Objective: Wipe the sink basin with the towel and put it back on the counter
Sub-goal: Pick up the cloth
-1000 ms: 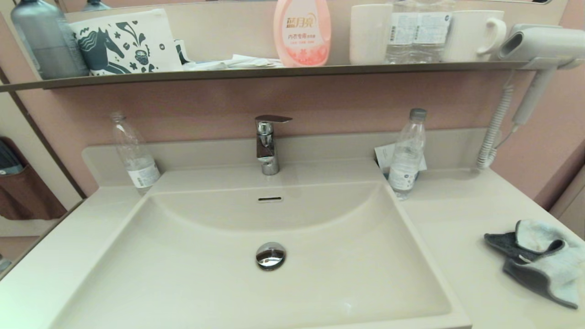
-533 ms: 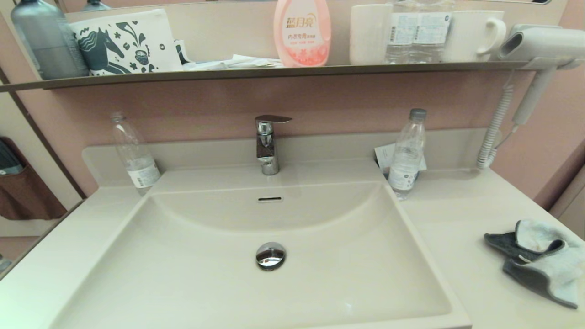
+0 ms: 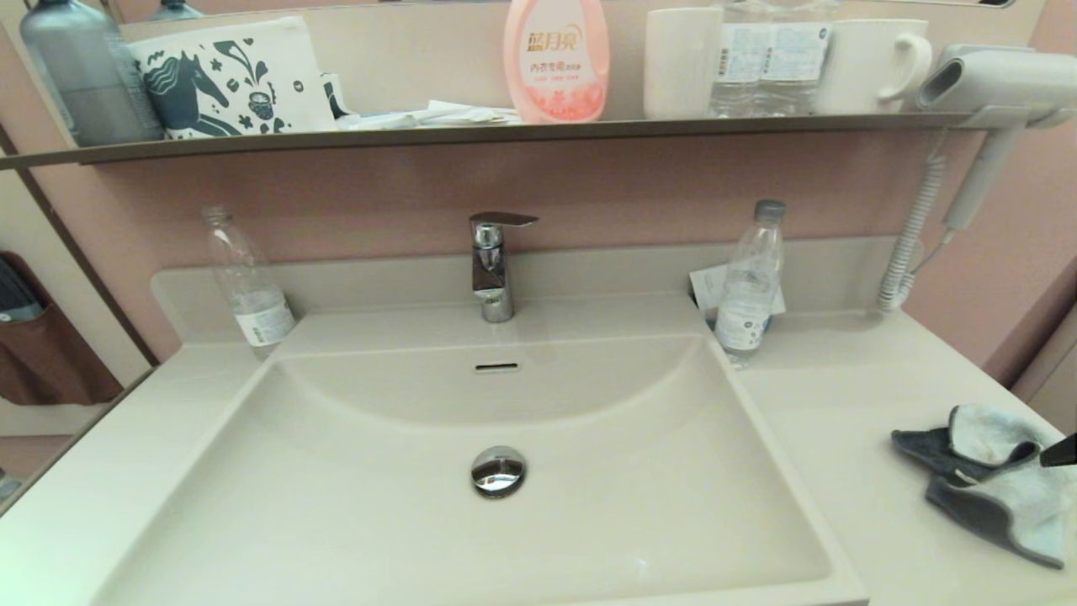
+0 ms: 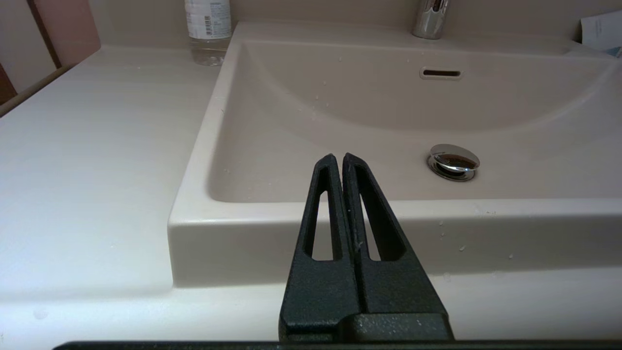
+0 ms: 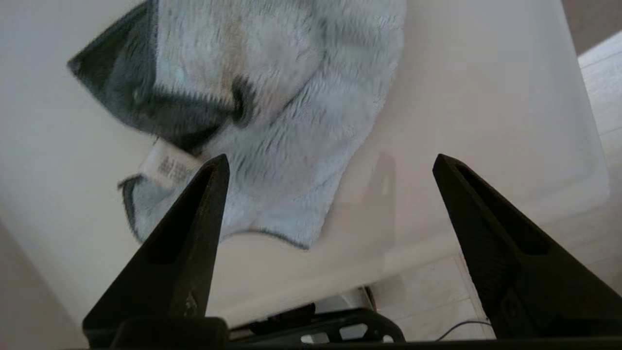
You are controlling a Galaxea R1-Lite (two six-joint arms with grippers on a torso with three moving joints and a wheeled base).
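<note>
The towel [image 3: 993,480] lies crumpled on the counter [image 3: 841,404] at the far right, pale blue face up with dark grey folds. In the right wrist view my right gripper [image 5: 329,159] hangs open just above the towel [image 5: 272,112], near its white tag [image 5: 167,167], holding nothing. One of its dark fingertips [image 3: 1060,453] shows at the head view's right edge. The sink basin [image 3: 353,505] has a chrome drain plug [image 3: 498,470] and an overflow slot [image 3: 496,367]. My left gripper [image 4: 337,158] is shut and empty, low in front of the basin's front rim [image 4: 272,214].
A chrome faucet [image 3: 492,269] stands behind the basin. Plastic bottles stand at the back left [image 3: 248,286] and back right [image 3: 749,286]. A wall shelf [image 3: 505,133] holds bottles and cups. A hair dryer [image 3: 993,84] with a coiled cord [image 3: 913,236] hangs above the right counter.
A dark fingertip of my right gripper has come into the head view at the right edge, over the towel. The towel has not moved.
</note>
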